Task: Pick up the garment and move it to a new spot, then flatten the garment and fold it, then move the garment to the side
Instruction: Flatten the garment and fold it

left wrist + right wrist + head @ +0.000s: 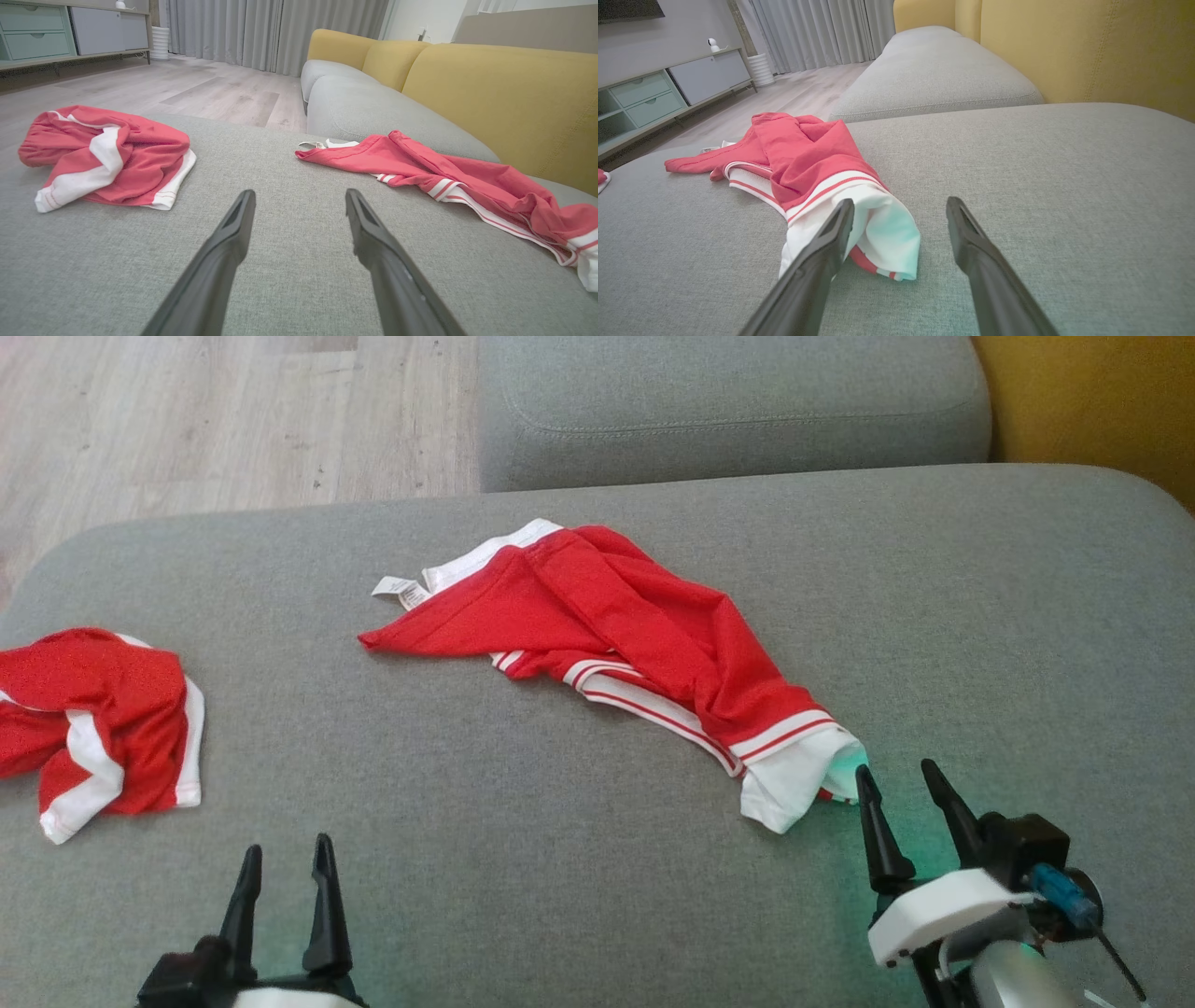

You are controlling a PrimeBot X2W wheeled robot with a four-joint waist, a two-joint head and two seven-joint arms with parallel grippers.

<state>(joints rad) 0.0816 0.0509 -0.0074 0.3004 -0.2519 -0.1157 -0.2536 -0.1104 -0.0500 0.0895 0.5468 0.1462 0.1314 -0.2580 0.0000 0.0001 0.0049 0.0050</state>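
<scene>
Lying stretched out on the grey sofa seat (pixel 560 877) is the red and white garment (pixel 635 635). My right pincer (pixel 894 768) is wide open and holds nothing; one finger is just beside the garment's white end. My left pincer (pixel 288 845) is wide open too, with nothing in it. Another red bundle (pixel 103 719) sits off to my left.

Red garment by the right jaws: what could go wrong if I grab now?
1. The open right jaws reach only the white cuff; lifting there may drag the twisted garment into a tighter bunch.
2. The second red garment lies near the left jaws; a sweep that way could snag it.
</scene>
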